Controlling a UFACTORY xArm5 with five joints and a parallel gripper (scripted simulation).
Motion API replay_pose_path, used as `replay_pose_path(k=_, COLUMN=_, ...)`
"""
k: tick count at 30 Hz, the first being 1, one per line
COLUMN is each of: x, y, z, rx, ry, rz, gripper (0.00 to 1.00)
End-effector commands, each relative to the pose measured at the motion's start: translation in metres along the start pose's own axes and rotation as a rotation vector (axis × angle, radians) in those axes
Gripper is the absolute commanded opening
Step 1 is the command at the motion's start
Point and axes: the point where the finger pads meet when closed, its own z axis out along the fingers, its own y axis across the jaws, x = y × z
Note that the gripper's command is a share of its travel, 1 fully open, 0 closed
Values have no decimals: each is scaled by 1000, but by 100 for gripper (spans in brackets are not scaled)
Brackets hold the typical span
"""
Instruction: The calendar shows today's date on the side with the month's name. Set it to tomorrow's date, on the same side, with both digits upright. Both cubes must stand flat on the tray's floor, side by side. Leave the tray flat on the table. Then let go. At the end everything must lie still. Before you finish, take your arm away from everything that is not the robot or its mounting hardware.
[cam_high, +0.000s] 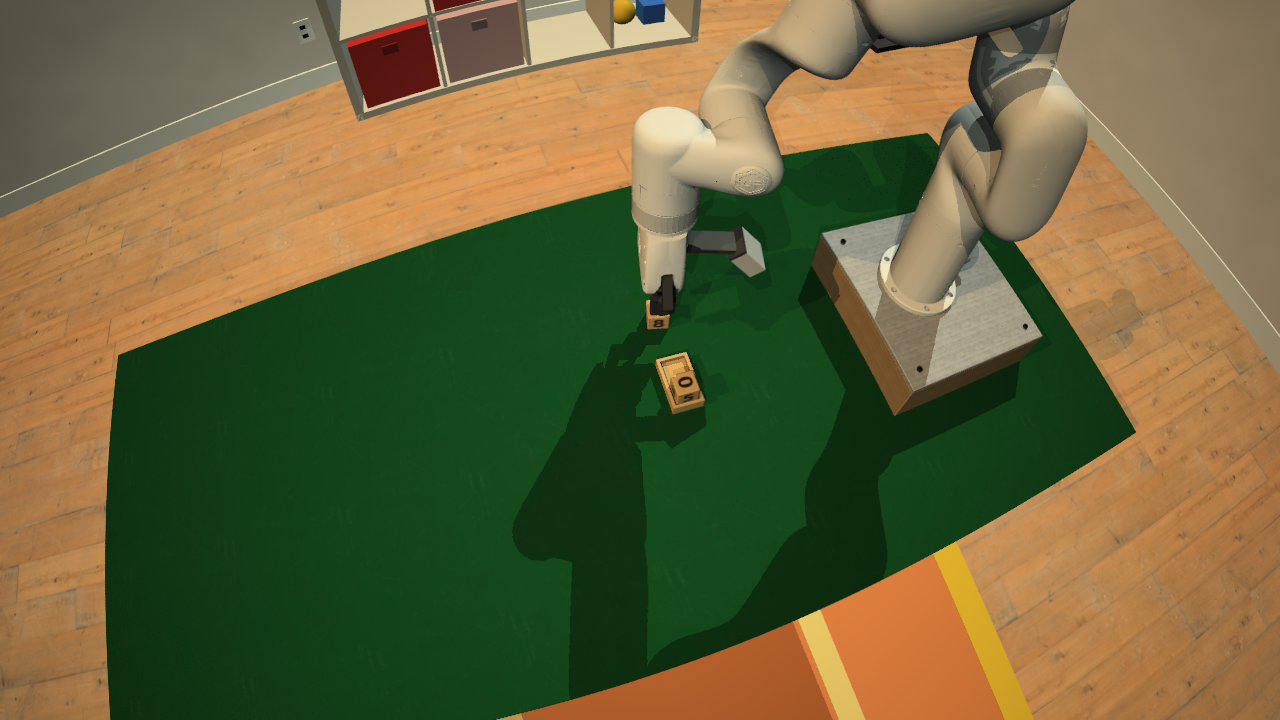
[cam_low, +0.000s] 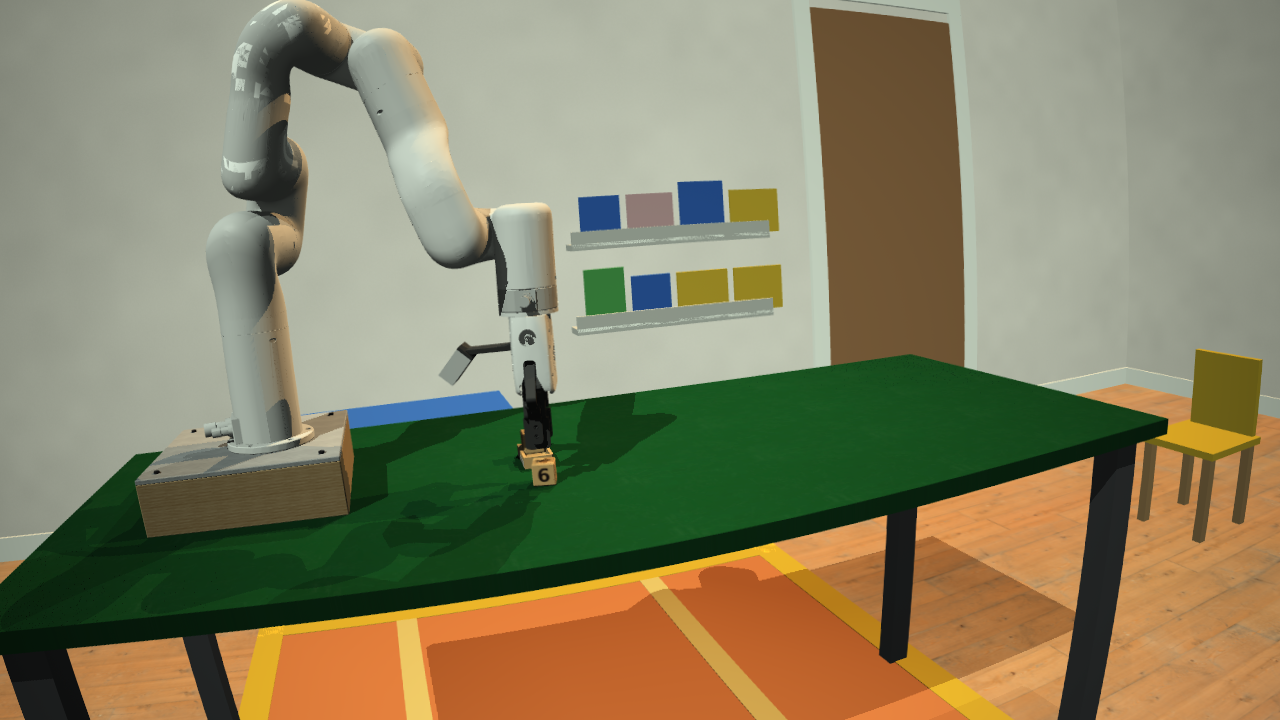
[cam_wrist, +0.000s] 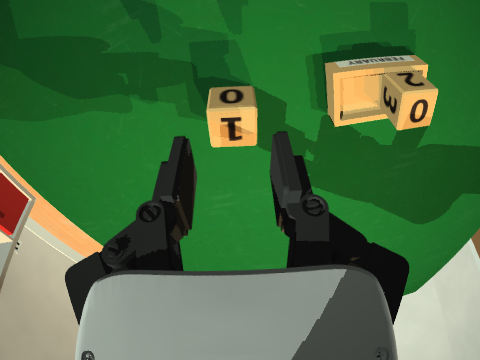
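A loose wooden digit cube (cam_high: 658, 317) stands on the green table, away from the tray; in the wrist view (cam_wrist: 231, 116) it shows a 0 and a 1. My gripper (cam_high: 663, 297) hangs straight down over it, fingers half open, with the fingertips at the cube's near edge and one on each side, not gripping it. In the exterior view the gripper (cam_low: 534, 437) hides most of the tray's cube. The wooden tray (cam_wrist: 374, 90) lies flat nearby and holds the other cube (cam_wrist: 410, 103) at one end, 0 up. The tray's other slot is empty.
The arm's base block (cam_high: 926, 308) stands on the table to the right of the tray (cam_high: 676, 372). A small grey camera bracket (cam_high: 747, 250) juts from the wrist. Shelving (cam_high: 501, 44) is far off on the floor.
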Motion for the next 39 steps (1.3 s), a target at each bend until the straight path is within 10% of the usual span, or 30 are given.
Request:
replay_pose_path(k=1, x=-2, y=0, z=5, rx=0, ry=-4, rz=0, gripper=47)
replay_pose_path(k=39, x=-2, y=0, z=17, rx=0, ry=-4, rz=0, gripper=47)
